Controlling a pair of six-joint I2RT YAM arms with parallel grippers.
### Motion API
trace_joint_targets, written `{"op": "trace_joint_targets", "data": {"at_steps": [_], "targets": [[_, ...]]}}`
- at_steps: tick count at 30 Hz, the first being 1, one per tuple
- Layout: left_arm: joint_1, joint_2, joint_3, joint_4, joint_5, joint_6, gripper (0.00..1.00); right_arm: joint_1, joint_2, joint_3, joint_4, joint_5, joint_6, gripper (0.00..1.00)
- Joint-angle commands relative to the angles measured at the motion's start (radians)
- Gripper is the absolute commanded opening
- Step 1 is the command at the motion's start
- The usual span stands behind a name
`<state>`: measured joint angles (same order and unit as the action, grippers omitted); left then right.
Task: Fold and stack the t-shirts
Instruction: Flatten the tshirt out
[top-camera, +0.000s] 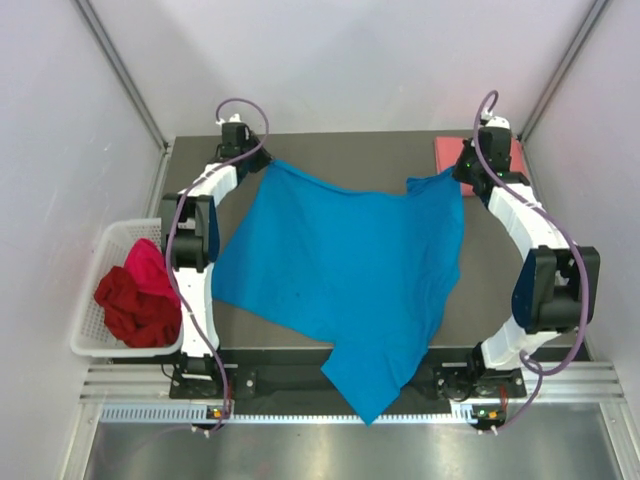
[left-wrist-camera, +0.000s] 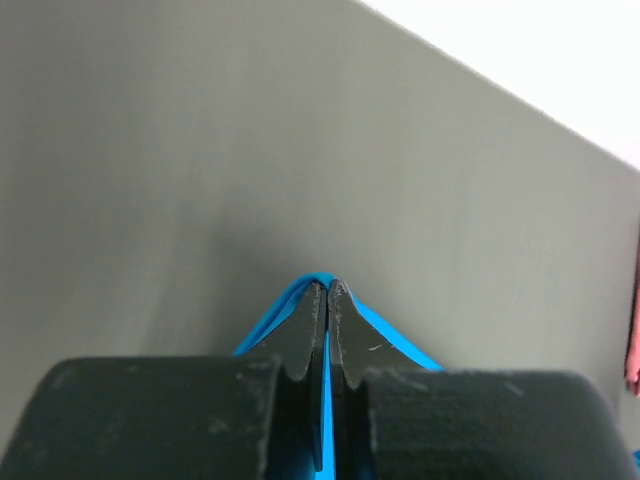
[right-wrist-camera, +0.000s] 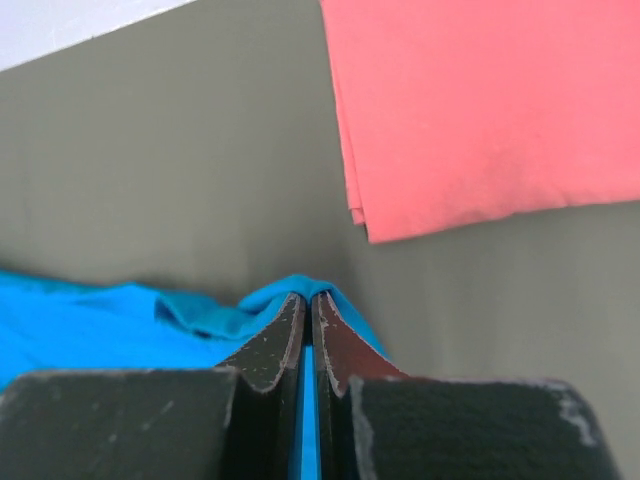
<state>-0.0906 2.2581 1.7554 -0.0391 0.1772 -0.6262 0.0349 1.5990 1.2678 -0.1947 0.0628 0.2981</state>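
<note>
Soft blue shirt (top-camera: 340, 260), rumpled, spread wide | left gripper (left-wrist-camera: 327, 290) and right gripper (right-wrist-camera: 305, 298) clamp its far corners | flat folded pink shirt (right-wrist-camera: 480, 100) nearby

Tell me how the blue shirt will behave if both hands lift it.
Likely floppy: the blue shirt wrinkles and its near end hangs over the table edge. Its middle would probably sag between the left hand and right hand, each shut on a thin corner.
</note>
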Motion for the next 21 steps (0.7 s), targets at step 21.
{"op": "trace_joint_targets", "data": {"at_steps": [21], "targets": [[0.045, -0.003, 0.179, -0.283, 0.03, 0.019, 0.0, -0.018, -0.034, 0.13, -0.368, -0.218, 0.021, 0.0]]}}
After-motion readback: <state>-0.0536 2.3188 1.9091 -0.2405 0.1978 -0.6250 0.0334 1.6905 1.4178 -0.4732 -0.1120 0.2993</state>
